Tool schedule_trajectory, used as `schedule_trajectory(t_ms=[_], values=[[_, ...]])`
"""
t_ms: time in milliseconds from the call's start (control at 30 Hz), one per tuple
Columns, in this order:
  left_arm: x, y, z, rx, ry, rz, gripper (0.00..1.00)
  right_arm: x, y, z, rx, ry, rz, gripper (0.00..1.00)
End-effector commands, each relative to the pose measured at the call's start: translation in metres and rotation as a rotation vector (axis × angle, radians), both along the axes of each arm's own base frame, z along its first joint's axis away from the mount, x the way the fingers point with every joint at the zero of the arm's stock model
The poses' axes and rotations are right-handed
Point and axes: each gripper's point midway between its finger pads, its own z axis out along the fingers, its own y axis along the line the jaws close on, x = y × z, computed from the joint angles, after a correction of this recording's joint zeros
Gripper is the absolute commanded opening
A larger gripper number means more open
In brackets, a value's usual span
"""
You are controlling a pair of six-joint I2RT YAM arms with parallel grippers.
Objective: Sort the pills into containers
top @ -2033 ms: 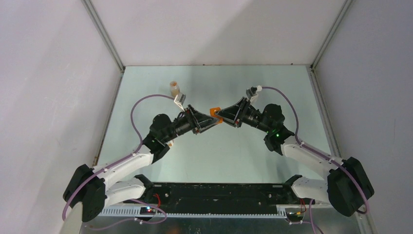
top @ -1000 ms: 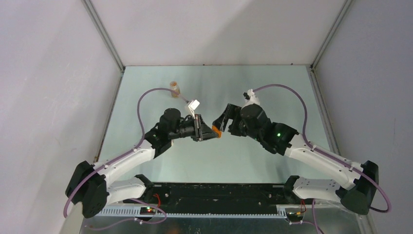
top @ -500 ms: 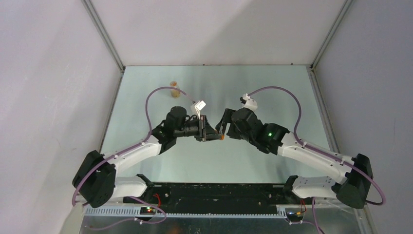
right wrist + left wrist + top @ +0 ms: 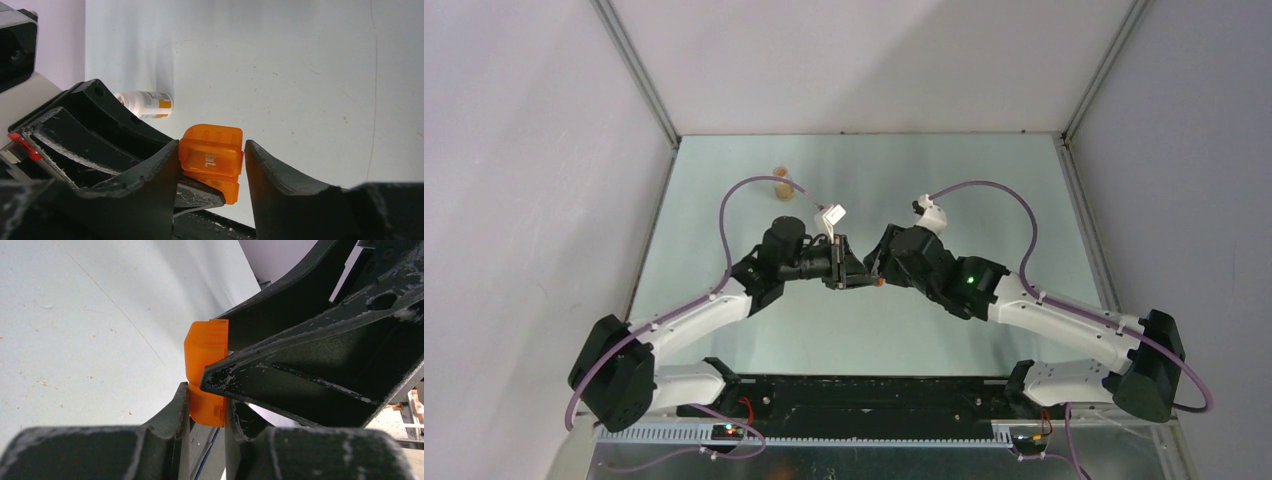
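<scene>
Above the table point(image 4: 874, 170), orange "Sat." pill box point(image 4: 212, 157) pinched in left gripper point(image 4: 206, 412), right gripper point(image 4: 211, 150) ajar astride.

Orange pill box point(image 4: 211, 156), pale green table point(image 4: 874, 335).

On my overhead feed both arms share one build: white shells on the long links, black housings at the joints. The left arm point(image 4: 694, 320), lower left of the frame, and the right arm point(image 4: 1064, 320), lower right, each carry a purple cable point(image 4: 752, 182) ending in a small white connector point(image 4: 831, 213). A green light point(image 4: 969, 279) glows on the right arm. The right claw point(image 4: 211, 146) has black, wedge-shaped fingers point(image 4: 285, 185), scuffed grey along their edges.
</scene>
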Motion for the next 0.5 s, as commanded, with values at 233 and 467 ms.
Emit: schedule_trajectory(t_ms=[233, 467], values=[[0.012, -0.001, 0.037, -0.045, -0.073, 0.054, 0.00, -0.003, 0.003, 0.036, 0.080, -0.029, 0.054, 0.28], [0.016, 0.002, 0.047, -0.170, -0.012, 0.106, 0.00, -0.020, 0.007, 0.063, 0.223, -0.042, 0.305, 0.20]])
